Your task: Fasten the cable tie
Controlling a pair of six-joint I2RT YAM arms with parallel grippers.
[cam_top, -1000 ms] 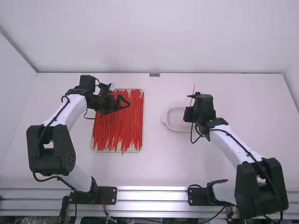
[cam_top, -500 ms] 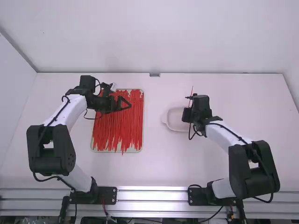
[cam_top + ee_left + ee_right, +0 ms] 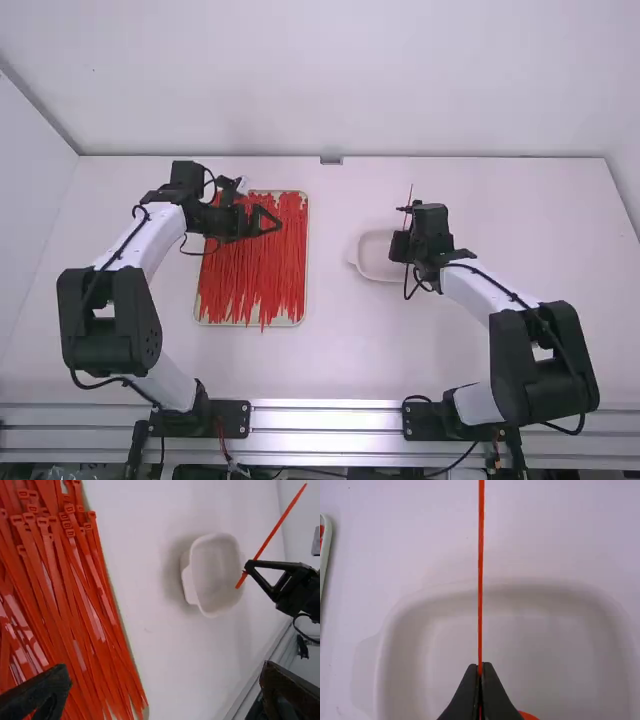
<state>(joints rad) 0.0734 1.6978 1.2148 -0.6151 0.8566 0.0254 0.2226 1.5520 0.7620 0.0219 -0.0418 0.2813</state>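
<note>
Right end effector (image 3: 480, 674): the two fingers are pressed together and clamp a single orange cable tie (image 3: 481, 570). In the high view this end effector (image 3: 409, 213) is above the far part of the white dish (image 3: 368, 255).
Held cable tie: it is straight and rises from between the fingertips. In the high view it (image 3: 411, 198) stands out as a thin red line over the table (image 3: 560, 230) beyond the dish. In the left wrist view the strap (image 3: 272, 530) slants away from the tip of the right end effector (image 3: 248, 567). A small orange piece shows beside the base of the fingers in the right wrist view; I cannot tell what part it is.
White dish: a shallow rectangular dish with rounded corners and small handles. It sits on the table to the right of the tray, apart from it. Its inside (image 3: 560, 650) lies under the closed fingers, and nothing lies in the part that is visible.
Left end effector (image 3: 262, 218): the fingers are wide apart with nothing between them (image 3: 161, 677). It is over the far part of the tray, above the pile.
Pile of cable ties (image 3: 255, 265): many orange ties lie side by side, roughly parallel, and cover nearly the whole tray. In the left wrist view their square heads (image 3: 55, 590) are at the far ends.
Tray (image 3: 301, 305): white and flat with rounded corners, on the left half of the table. Its rim (image 3: 324, 565) also appears in the right wrist view.
</note>
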